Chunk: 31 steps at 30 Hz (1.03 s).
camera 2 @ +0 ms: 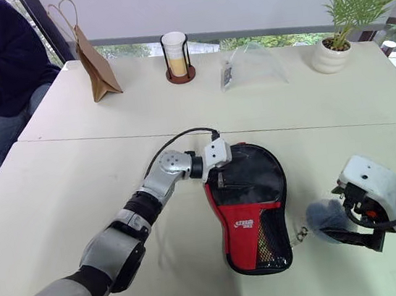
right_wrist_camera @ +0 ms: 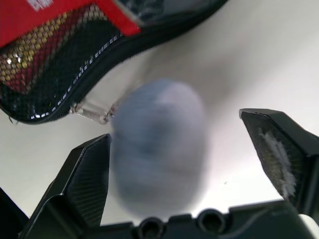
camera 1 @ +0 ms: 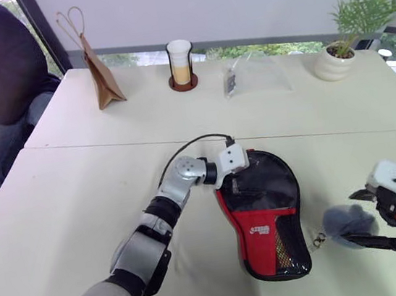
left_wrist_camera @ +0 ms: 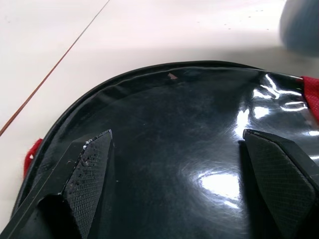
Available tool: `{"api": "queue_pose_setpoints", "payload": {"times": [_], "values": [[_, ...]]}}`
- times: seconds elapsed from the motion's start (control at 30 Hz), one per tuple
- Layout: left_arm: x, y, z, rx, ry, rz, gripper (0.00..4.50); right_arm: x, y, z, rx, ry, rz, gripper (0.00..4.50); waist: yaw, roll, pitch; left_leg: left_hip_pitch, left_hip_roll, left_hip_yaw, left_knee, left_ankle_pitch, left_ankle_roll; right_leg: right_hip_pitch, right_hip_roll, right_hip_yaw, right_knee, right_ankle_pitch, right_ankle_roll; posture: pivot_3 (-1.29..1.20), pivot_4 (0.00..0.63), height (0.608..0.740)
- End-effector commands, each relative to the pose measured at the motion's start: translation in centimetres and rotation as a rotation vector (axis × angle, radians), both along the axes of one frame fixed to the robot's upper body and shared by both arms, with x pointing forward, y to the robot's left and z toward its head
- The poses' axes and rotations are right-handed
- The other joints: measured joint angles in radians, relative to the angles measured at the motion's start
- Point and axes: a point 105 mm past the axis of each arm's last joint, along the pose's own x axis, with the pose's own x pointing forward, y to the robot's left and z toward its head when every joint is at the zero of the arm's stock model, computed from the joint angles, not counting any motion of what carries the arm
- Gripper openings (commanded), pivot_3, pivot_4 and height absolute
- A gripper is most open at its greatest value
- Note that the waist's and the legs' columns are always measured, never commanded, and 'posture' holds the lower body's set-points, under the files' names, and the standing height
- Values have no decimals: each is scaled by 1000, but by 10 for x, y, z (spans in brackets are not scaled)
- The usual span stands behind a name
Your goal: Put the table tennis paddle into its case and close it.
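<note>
The left arm reaches toward 1 o'clock, and its left gripper (camera 1: 233,180) has both fingers spread wide. The right gripper (camera 1: 360,223) at 4 o'clock gapes open too.

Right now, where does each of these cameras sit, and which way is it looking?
Head pair: on the robot's head, facing down over the table; both arms show, the left claw at the case.
Left wrist: along its open claw, onto the case's glossy black top.
Right wrist: along the open right claw, at a grey fluffy pom-pom.
Shared: every view shows the case.
</note>
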Motion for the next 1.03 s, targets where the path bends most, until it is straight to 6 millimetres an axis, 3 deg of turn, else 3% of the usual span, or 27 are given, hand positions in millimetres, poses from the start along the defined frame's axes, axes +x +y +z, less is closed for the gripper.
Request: {"api": "queue_pose_setpoints", "payload": {"times": [0.03, 0.23, 0.3, 0.37, 0.57, 0.77, 1.03], "values": [[8, 22, -11, 54, 38, 51, 4398, 11, -4, 25, -14, -69, 36, 4267, -2, 1, 0, 0, 0, 0, 0, 0, 0, 0, 0, 0, 0, 0, 0, 0, 150, 740], [17, 39, 36, -64, 49, 31, 4398, 29, 3, 72, 45, -183, 91, 4267, -3, 6, 7, -4, 0, 0, 0, 0, 0, -5, 0, 0, 2, 0, 0, 0, 150, 740], [19, 49, 56, -101, 46, 18, 4398, 34, 8, 85, 70, -215, 106, 4267, -2, 7, 7, -13, 0, 0, 1, 2, -3, -14, 0, 0, 4, 0, 0, 0, 150, 740], [19, 59, 74, -131, 40, 13, 4398, 37, 11, 93, 78, -235, 120, 4267, -1, 8, 8, -19, 0, 0, 3, 3, -5, -22, 0, 0, 7, 1, 0, 0, 150, 740], [10, 103, 119, -168, 26, 2, 4398, 41, 18, 98, 84, -251, 152, 4267, -2, 10, 9, -19, 0, 0, 3, 5, -8, -21, 0, 0, 7, 1, 0, 0, 150, 740], [-6, 143, 139, -126, 21, 58, 4398, 40, 21, 93, 114, -239, 154, 4267, -4, 13, 11, -18, 0, 0, 2, 5, -8, -21, 0, 0, 8, 1, 0, 0, 150, 740], [-32, 167, 145, -110, 76, 133, 4398, 47, 22, 94, 149, -266, 134, 4267, -4, 13, 11, -18, 0, 0, 3, 5, -7, -21, 0, 0, 8, 1, 0, 0, 150, 740]]}}
